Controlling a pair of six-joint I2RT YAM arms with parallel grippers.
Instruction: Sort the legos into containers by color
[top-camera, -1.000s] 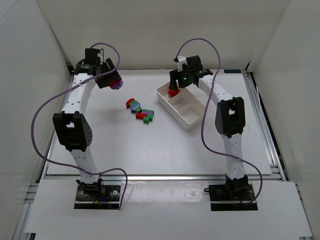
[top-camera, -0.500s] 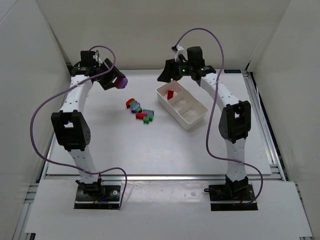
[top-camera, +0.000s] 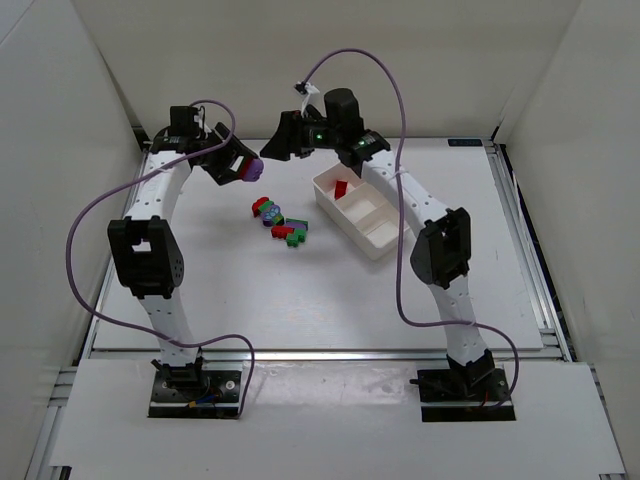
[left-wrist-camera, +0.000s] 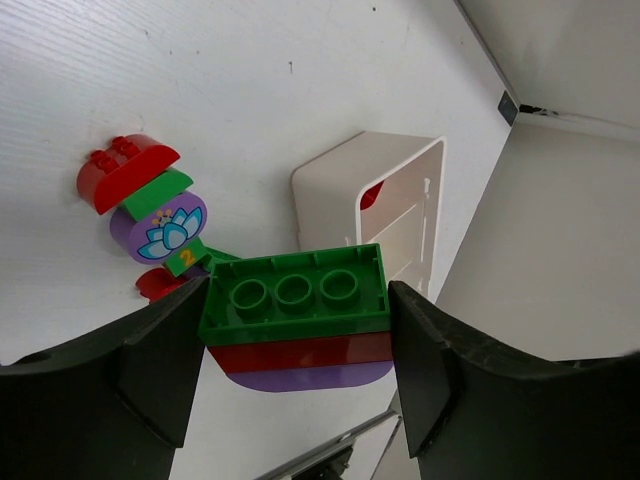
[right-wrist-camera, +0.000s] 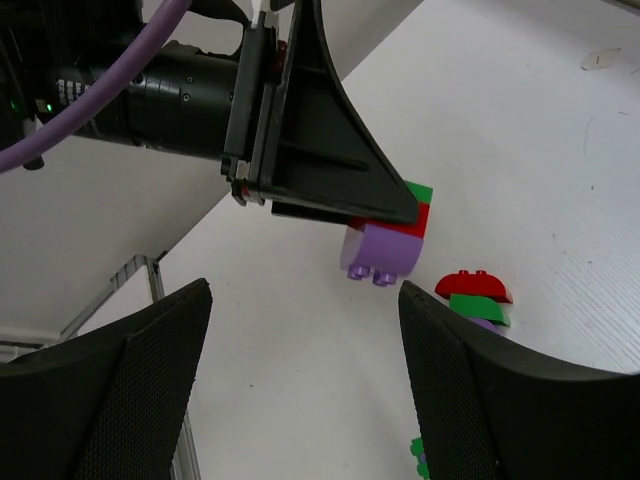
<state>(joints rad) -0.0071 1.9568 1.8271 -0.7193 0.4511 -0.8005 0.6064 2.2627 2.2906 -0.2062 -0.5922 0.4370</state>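
My left gripper (top-camera: 243, 170) is shut on a stack of green, red and purple legos (left-wrist-camera: 295, 293), held in the air above the far left of the table. The stack also shows in the right wrist view (right-wrist-camera: 388, 240). My right gripper (top-camera: 272, 148) is open and empty, close to the stack's right and facing it; its fingers (right-wrist-camera: 150, 380) stand wide apart. A pile of red, green and purple legos (top-camera: 280, 222) lies mid-table. The white tray (top-camera: 390, 240) lies to the pile's right. One red lego (top-camera: 341, 187) lies in its far compartment; the other two look empty.
White walls close in the table at the back and on both sides. Purple cables loop above both arms. A metal rail (top-camera: 530, 260) runs along the table's right edge.
My right gripper let go of the red lego into the tray's far compartment, then swung left toward the left gripper. My left gripper moved slightly right with its stack.
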